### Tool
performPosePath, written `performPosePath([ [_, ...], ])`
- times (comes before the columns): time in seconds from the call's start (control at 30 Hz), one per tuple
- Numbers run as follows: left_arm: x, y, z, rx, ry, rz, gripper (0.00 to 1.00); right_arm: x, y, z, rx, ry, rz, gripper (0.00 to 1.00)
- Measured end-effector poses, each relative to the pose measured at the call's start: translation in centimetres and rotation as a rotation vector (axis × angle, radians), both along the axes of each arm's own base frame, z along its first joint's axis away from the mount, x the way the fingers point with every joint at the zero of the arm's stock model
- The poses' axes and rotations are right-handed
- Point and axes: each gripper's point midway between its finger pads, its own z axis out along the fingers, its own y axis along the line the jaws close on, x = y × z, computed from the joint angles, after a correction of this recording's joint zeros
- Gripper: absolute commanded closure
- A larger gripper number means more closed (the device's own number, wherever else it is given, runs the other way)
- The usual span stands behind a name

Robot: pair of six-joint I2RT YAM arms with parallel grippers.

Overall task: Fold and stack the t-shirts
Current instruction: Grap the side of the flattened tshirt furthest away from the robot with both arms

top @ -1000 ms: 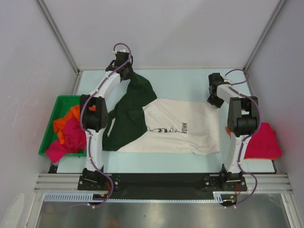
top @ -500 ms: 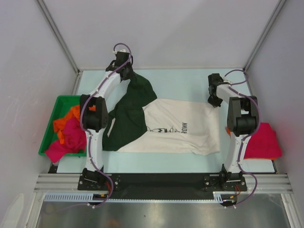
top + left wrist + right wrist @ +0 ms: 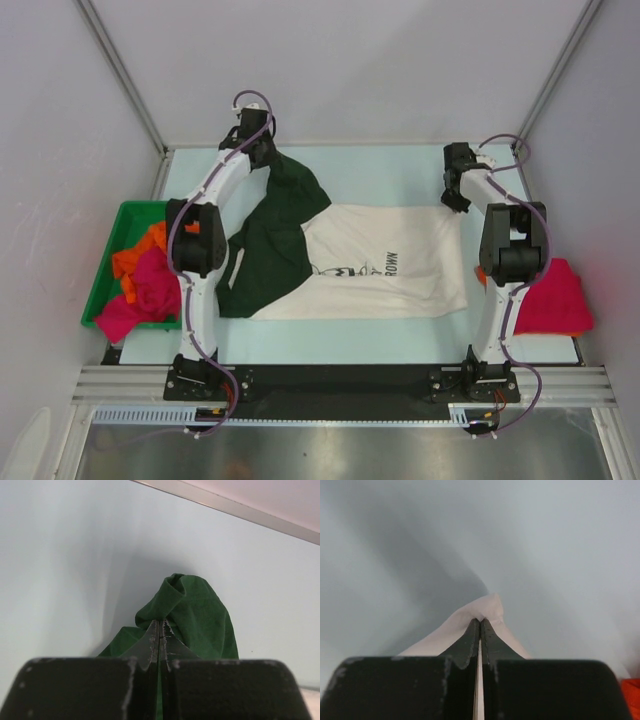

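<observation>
Both arms are stretching forward: left fingers (image 3: 151, 644) pinching the cream t-shirt's (image 3: 385, 265) green sleeve (image 3: 285, 205), right fingers (image 3: 470, 641) pinching its pale corner. The bin (image 3: 103, 275) is holding an orange t-shirt (image 3: 135, 255) and a pink t-shirt (image 3: 150, 290).

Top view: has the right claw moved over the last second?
Yes. The right claw, shut on a corner of the cream t-shirt, has shifted toward the table's far edge, dragging that corner along.
</observation>
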Motion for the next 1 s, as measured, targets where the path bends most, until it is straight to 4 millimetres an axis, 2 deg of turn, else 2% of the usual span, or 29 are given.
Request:
performPosePath([
  [0.2,0.2,0.9,0.0,0.007,-0.002,0.025,1.00,2.7,-0.9,2.6,-0.002,-0.083,-0.013,1.00],
  [0.33,0.2,1.2,0.0,0.009,-0.003,0.037,1.00,3.4,-1.4,1.9,-0.003,-0.076,-0.021,1.00],
  [0.5,0.3,1.4,-0.6,0.012,0.006,0.041,1.00,3.2,-2.5,-1.0,0.004,-0.017,-0.037,1.00],
  [0.57,0.3,1.4,-0.8,0.013,0.012,0.042,1.00,3.0,-2.7,-1.6,0.012,-0.003,-0.041,1.00],
  [0.83,0.4,1.3,-0.7,0.000,0.001,0.043,1.00,3.4,-2.5,-1.2,0.037,-0.020,-0.027,1.00],
  [0.93,0.4,1.1,0.2,-0.009,-0.011,0.036,1.00,3.5,-2.1,-0.4,0.037,-0.035,-0.017,1.00],
  [1.0,0.0,1.0,1.4,-0.016,-0.027,0.031,1.00,3.6,-1.9,0.7,0.036,-0.055,-0.008,1.00],
])
